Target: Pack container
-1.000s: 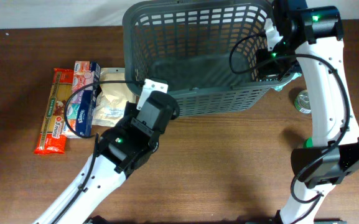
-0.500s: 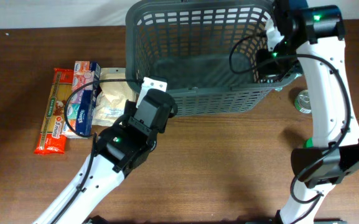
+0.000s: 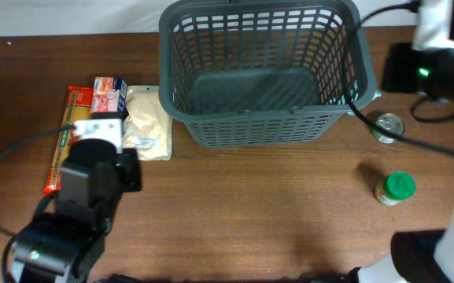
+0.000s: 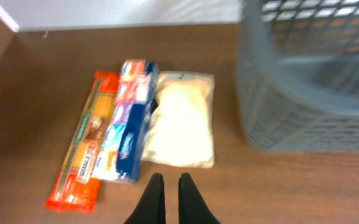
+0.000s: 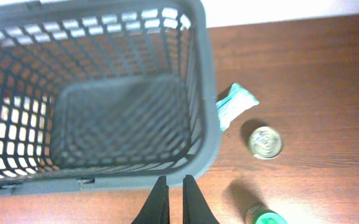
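Observation:
The container, a large dark grey slotted basket [image 3: 262,127], stands at the back middle of the table with nothing visible inside. It also shows in the left wrist view [image 4: 303,99] and the right wrist view [image 5: 208,93]. My left gripper [image 4: 167,185] is shut and empty, hovering above bare table in front of a white bag [image 4: 182,121]. My right gripper [image 5: 172,186] is shut and empty, high above the basket's front right rim. Neither gripper's fingers show in the overhead view.
Left of the basket lie an orange pasta pack [image 3: 63,141], a blue tissue pack [image 3: 108,90] and the white bag [image 3: 148,122]. Right of it are a teal packet [image 5: 234,104], a tin can [image 3: 386,126] and a green-lidded jar [image 3: 396,187].
Both arms have pulled away from the basket: the left one back toward the front left, the right one up toward the back right. The basket shifted slightly right. The green-lidded jar is now uncovered.

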Available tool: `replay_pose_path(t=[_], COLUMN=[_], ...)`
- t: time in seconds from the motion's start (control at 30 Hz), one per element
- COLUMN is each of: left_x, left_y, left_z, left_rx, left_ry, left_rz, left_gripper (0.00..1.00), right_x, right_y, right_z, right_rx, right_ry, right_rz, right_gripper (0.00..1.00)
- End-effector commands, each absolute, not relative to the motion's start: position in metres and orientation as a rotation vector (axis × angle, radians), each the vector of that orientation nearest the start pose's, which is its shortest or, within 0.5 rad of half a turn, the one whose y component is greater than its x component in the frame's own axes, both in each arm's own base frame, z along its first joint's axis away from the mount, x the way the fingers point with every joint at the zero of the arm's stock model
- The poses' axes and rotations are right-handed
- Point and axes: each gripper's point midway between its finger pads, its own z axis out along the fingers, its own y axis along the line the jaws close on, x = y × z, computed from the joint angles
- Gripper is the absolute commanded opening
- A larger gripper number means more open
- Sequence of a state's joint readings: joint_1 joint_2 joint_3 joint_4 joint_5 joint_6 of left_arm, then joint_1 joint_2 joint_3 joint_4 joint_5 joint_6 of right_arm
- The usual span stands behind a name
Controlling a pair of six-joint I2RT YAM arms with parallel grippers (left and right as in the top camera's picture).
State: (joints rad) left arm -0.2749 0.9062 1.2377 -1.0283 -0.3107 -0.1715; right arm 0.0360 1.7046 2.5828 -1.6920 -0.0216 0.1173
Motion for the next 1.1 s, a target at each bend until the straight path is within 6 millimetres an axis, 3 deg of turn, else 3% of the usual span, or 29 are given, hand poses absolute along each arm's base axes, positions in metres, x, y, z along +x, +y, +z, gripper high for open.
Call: replay_pose_path(t=[0.0,0.1,0.33,0.53,0.7,0.8,0.83,0.87,0.9,0.93,1.07], left_x=[0.245,0.234,0.222,0.226,0.231,0.233,0.234,0.235,0.236,0.236,0.24], left_y=[-0.007,0.009,0.02,0.026,0.034,0.035,0.036,0.036,0.036,0.036,0.037], left_z=[0.296,0.29,0.296,0.29,0.291,0.293,0.294,0.295,0.296,0.296,0.291], left_rx=[-0.069,-0.138,-0.142,-0.196,-0.242,-0.247,-0.246,-0.245,-0.245,-0.244,-0.248], left_ry=[2.294,2.328,2.307,2.334,2.321,2.308,2.301,2.297,2.293,2.291,2.316], left_rz=[0.075,0.099,0.083,0.025,0.013,0.018,0.018,0.018,0.018,0.019,0.017], left_gripper=[0.02,0.02,0.02,0.02,0.02,0.02,0.01,0.02,0.02,0.02,0.02], right_x=[0.324,0.308,0.253,0.209,0.18,0.169,0.165,0.164,0.163,0.163,0.164], right_y=[0.018,0.018,0.021,0.019,-0.003,-0.006,-0.006,-0.006,-0.006,-0.006,-0.005], right_z=[0.426,0.421,0.391,0.381,0.375,0.372,0.37,0.369,0.368,0.368,0.368], right_rx=[0.097,0.099,0.093,0.11,0.271,0.304,0.327,0.326,0.326,0.325,0.322], right_ry=[2.384,2.405,2.497,2.491,2.45,2.435,2.432,2.433,2.434,2.435,2.435], right_rz=[0.132,0.132,0.164,0.165,0.054,0.049,0.056,0.055,0.055,0.057,0.064], right_gripper=[0.04,0.04,0.04,0.04,0.04,0.04,0.18,0.42,0.88,0.99,0.99])
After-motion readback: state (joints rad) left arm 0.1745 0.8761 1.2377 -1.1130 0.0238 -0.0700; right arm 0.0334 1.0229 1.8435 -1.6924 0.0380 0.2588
